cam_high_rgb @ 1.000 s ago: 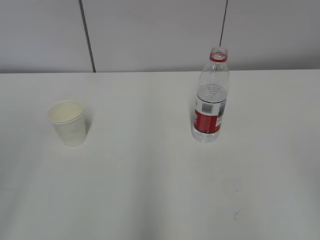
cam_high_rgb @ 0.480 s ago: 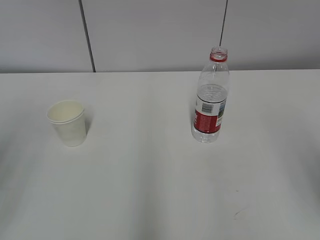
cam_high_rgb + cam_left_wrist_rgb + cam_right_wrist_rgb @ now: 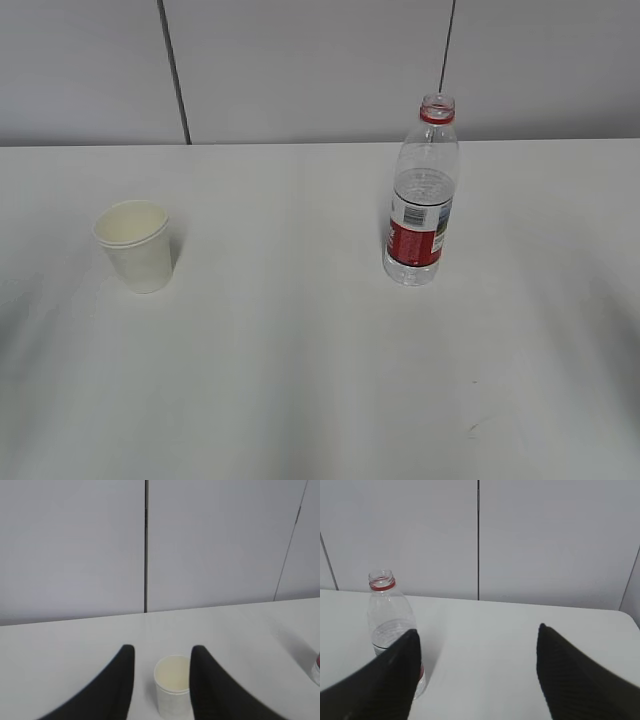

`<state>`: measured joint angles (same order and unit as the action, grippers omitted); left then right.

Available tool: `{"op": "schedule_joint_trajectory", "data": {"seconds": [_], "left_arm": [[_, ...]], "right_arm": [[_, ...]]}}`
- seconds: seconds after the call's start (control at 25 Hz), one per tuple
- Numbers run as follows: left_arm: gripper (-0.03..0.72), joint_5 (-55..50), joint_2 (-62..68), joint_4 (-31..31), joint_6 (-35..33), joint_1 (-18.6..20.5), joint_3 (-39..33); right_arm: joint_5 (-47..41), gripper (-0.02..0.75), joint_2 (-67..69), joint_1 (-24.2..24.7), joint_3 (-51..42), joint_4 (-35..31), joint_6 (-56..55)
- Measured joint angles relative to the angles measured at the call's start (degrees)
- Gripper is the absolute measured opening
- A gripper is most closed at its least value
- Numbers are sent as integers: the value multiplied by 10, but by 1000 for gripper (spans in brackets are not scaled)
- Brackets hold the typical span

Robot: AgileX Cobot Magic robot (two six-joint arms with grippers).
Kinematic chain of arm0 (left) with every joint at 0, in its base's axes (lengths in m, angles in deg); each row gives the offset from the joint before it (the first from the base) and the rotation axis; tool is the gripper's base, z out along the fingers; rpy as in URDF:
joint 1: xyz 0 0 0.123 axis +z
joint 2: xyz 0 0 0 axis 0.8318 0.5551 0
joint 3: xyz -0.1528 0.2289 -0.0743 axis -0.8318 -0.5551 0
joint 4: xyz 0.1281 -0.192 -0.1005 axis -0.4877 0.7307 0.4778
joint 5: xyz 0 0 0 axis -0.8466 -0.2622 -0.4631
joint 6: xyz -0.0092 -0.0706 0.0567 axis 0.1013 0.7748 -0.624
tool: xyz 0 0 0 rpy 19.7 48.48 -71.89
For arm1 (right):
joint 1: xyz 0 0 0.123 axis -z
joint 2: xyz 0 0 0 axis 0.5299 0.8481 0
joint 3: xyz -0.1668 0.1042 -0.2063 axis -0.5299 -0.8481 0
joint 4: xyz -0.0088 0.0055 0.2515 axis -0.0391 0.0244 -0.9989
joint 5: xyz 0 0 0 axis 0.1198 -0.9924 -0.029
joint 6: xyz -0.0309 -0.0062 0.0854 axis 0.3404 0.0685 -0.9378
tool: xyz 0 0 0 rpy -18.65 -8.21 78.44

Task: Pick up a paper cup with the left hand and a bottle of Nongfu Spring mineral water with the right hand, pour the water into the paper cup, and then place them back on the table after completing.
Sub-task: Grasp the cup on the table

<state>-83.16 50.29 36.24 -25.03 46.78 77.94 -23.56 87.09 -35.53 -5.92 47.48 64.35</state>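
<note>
Plenty of bare white desk [image 3: 300, 380] is sitting open all around the bottle [image 3: 421, 195], with the desk's back edge running just behind it along the grey panel wall [image 3: 300, 70]. The paper cup [image 3: 135, 245] is standing upright well off to the bottle's left, nothing between them. The bottle's uncapped, red neck ring, red label, clear water [image 3: 423, 190] partway up. The left claw [image 3: 161, 667] is hanging partly open with the cup beyond its tips, gripping nothing. The right claw [image 3: 477, 645] is gaping wide, the bottle beyond its left finger, empty too.
</note>
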Motion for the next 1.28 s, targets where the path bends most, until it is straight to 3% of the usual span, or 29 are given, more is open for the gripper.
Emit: {"op": "schedule_joint_trajectory", "data": {"seconds": [0.24,0.44,0.96,1.16,1.28], "left_arm": [[243,106,10,1,0,-33,-81],[243,174,86,-1,0,-34,-110],[243,511,476,-9,0,-35,-110],[243,663,629,-50,0,-35,-108],[243,702,712,-62,0,-35,-102]], "right_arm": [[96,535,1,0,-52,-5,0],[110,535,2,0,-72,-6,0],[181,535,78,0,-73,-6,0],[188,535,114,0,-73,-6,0],[199,535,124,0,-73,-6,0]]}}
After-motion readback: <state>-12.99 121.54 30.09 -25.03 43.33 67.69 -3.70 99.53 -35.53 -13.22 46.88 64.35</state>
